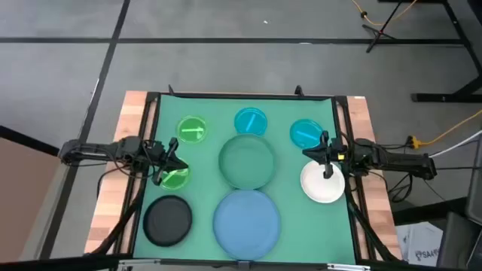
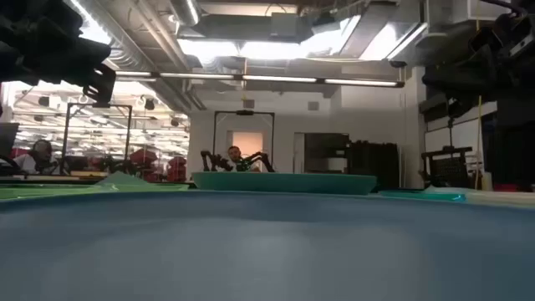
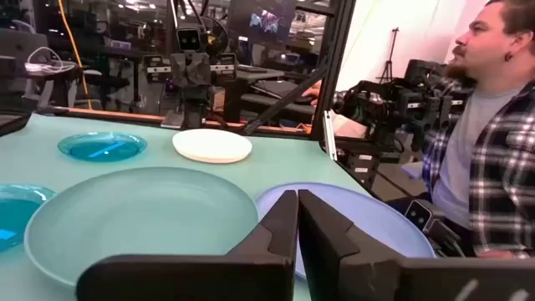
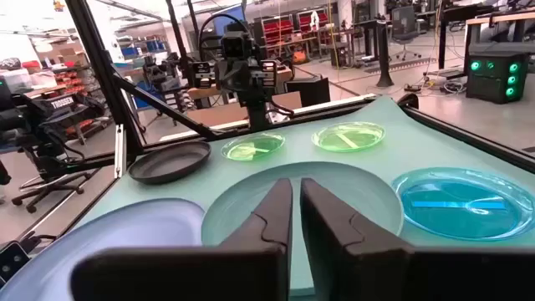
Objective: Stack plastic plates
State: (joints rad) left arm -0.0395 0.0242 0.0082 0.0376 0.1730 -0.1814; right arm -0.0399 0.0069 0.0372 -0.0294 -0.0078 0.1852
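In the low view the large blue plastic plate [image 2: 267, 251] fills the foreground as a blur, hiding most of the tabletop. The left gripper [image 1: 170, 162] partly covers a small bright green translucent plate [image 1: 178, 178].

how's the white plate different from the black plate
The white plate lies at the table's right edge, under the right gripper; the black plate sits at the front left, clear of the left gripper. One is white, the other black. Both are round, about equal in size, unstacked.
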